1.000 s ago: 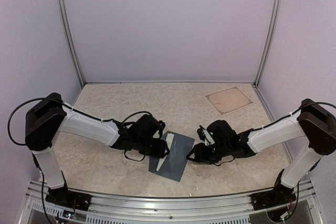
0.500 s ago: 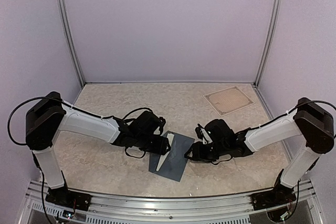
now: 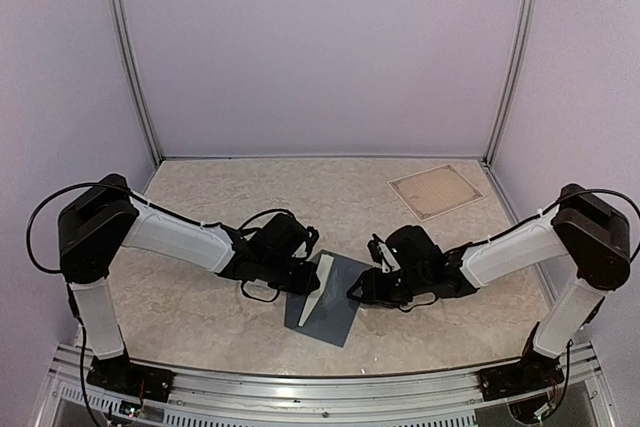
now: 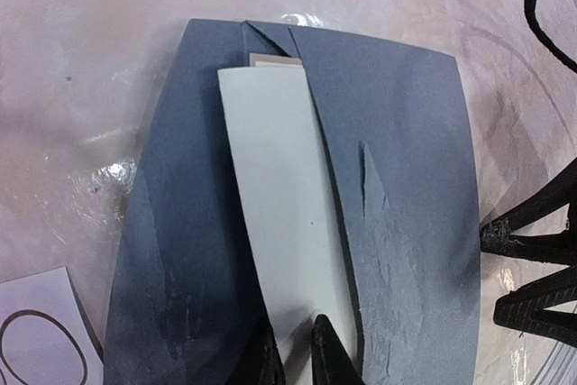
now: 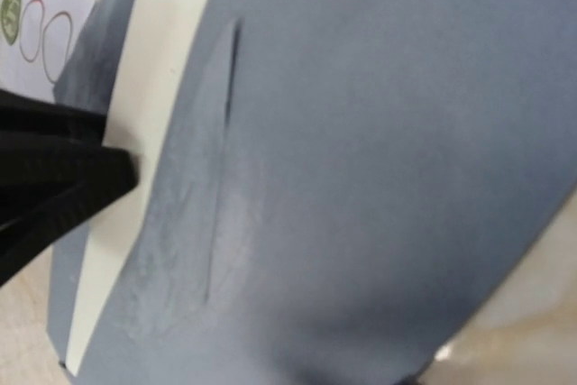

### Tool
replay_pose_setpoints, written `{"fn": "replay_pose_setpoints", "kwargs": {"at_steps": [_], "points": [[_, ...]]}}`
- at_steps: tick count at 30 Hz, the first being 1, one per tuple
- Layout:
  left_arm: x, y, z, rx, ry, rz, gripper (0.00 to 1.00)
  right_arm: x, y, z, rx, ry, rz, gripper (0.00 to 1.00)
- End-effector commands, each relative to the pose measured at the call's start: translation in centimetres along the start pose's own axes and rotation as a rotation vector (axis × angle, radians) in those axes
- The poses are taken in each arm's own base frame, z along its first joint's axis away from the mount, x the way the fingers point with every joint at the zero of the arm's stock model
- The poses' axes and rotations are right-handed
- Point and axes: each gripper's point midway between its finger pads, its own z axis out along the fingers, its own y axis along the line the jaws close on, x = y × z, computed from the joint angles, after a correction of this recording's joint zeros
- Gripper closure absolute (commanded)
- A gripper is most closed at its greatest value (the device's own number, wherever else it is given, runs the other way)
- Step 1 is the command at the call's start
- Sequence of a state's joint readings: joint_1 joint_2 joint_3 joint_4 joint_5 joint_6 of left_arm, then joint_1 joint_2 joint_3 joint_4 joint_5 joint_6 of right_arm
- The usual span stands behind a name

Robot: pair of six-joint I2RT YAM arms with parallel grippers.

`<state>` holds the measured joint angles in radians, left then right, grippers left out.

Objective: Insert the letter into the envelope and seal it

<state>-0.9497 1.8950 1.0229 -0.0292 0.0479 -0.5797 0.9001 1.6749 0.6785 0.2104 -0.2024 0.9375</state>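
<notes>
The dark slate envelope [image 3: 335,299] lies flat between my two arms. It fills the left wrist view [image 4: 406,178] and the right wrist view [image 5: 388,151]. The white letter [image 3: 313,297] lies lengthwise on it, its right edge tucked under the envelope's right panel [image 4: 279,196] [image 5: 158,51]. My left gripper [image 3: 306,285] [image 4: 295,349] is shut, its tips resting on the letter's middle. Its fingers [image 5: 63,178] show in the right wrist view. My right gripper [image 3: 358,292] is at the envelope's right edge. Its fingers [image 4: 532,299] show there, but its own view hides them.
A white sticker strip with circles lies by the envelope's left side [image 4: 36,335] [image 5: 32,20]. A beige square sheet [image 3: 435,190] lies at the back right. Side walls and metal posts bound the table.
My right gripper has moved left up to the envelope's right edge. My left gripper has shifted slightly right over the letter.
</notes>
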Motion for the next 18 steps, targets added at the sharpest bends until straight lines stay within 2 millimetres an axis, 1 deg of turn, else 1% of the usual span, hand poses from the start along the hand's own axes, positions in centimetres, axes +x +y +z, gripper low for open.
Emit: {"fn": "replay_pose_setpoints", "kwargs": {"at_steps": [1,9,13,15,18], "points": [[-0.2,-0.5,0.7,0.03,0.006,0.008,0.9,1.9,-2.9,0.8,0.099,0.068,0.016,0.55],[1.2,-0.8,1.3,0.054,0.052,0.011,0.99,1.8,-2.9,1.1,0.102,0.068,0.013,0.55],[1.8,-1.0,1.7,0.068,0.076,0.011,1.0,1.6,-2.9,1.2,0.107,0.067,0.01,0.55],[1.3,-1.3,1.7,0.09,0.061,0.011,1.0,1.6,-3.0,1.2,0.112,0.065,0.01,0.55],[1.6,-1.2,1.8,0.103,0.082,-0.016,1.0,1.4,-3.1,1.1,0.116,0.058,0.012,0.55]]}}
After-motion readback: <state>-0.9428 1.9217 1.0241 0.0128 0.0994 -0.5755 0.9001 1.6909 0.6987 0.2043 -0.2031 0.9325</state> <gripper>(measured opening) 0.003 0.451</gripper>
